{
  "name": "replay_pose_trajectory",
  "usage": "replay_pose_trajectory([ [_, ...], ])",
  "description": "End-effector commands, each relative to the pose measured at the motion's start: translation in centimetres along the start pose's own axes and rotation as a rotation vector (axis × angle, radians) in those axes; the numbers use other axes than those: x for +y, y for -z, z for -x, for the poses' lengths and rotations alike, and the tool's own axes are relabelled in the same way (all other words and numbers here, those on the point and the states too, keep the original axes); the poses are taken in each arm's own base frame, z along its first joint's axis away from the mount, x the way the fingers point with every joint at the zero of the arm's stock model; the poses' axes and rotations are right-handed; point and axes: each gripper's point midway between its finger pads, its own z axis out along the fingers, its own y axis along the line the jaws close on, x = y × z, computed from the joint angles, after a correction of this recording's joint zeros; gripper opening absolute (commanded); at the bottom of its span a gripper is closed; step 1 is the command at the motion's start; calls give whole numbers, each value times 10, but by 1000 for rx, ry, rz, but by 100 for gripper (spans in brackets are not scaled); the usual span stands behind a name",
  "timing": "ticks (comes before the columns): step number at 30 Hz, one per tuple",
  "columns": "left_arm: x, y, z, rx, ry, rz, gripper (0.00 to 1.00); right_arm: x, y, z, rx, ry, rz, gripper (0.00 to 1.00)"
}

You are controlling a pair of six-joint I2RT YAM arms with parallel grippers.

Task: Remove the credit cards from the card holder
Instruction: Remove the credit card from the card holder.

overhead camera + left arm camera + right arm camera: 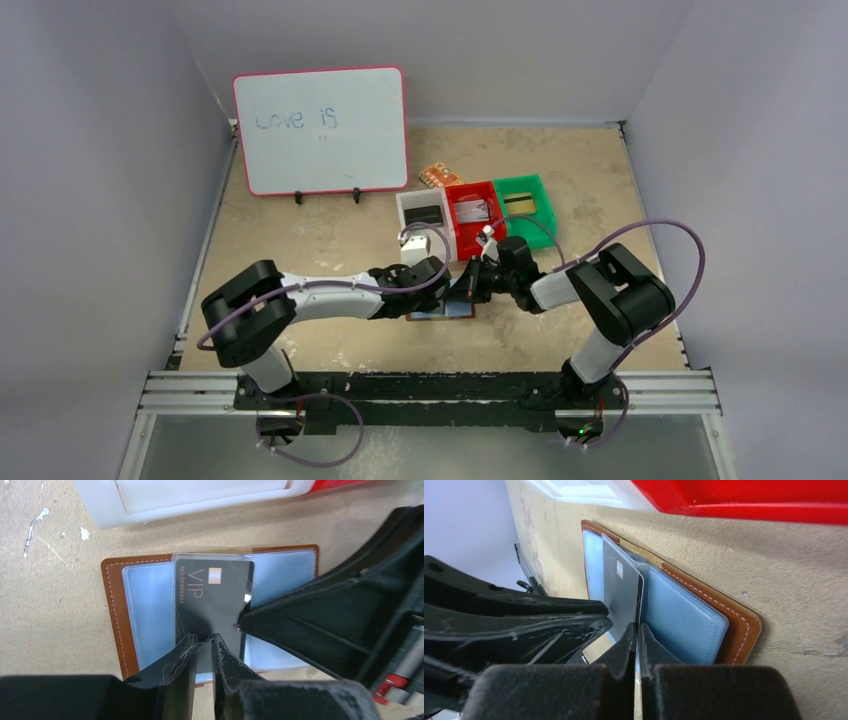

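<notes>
- The card holder [112, 610] lies open on the table [300, 240], near its middle; a card [215, 595] sits on its inner pockets
- Just behind it, three bins stand in a row, touching: left bin [425, 215]; middle bin [475, 210]; right bin [522, 198]
- A packet [438, 175] lies behind the bins; the board [320, 130] stands left of it, at the back
- The left gripper [202, 647] and right gripper [638, 630] meet over the card

Two alike: left arm [330, 295], right arm [620, 290]. Chunky matte-black joint housings, smooth white tubes between. Lilac cable [660, 222] looped along each, more coiled below the bases. Black base blocks bolted to a black bar [430, 385] on a silver slotted rail [200, 392]. Left gripper [202, 642] and right gripper [636, 630]: black plastic, ribbed triangular fingers, tips scuffed and scratched grey. Small red fitting [385, 687] with a metal rod on the right one.
</notes>
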Motion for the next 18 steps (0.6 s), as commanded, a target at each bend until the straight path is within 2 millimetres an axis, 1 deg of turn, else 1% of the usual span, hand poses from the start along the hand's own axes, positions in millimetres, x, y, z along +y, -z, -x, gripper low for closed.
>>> replay_pose_trajectory([
  [1, 9, -14, -6, 0, -26, 41, 15, -12, 1, -13, 38, -19, -28, 0],
  [5, 46, -20, -19, 16, -47, 202, 11, -17, 7, -11, 12, -29, -74, 0],
  [7, 58, -20, -22, 20, -50, 251, 9, -19, 9, -11, 3, -30, -83, 0],
  [9, 64, -19, -24, 18, -48, 265, 8, -16, 11, -10, 1, -28, -69, 0],
  [13, 70, -16, -22, 4, -51, 287, 8, -16, 16, -9, -11, -46, -52, 0],
  [18, 70, -16, -19, -2, -59, 292, 7, -14, 22, -10, -13, -44, -45, 0],
])
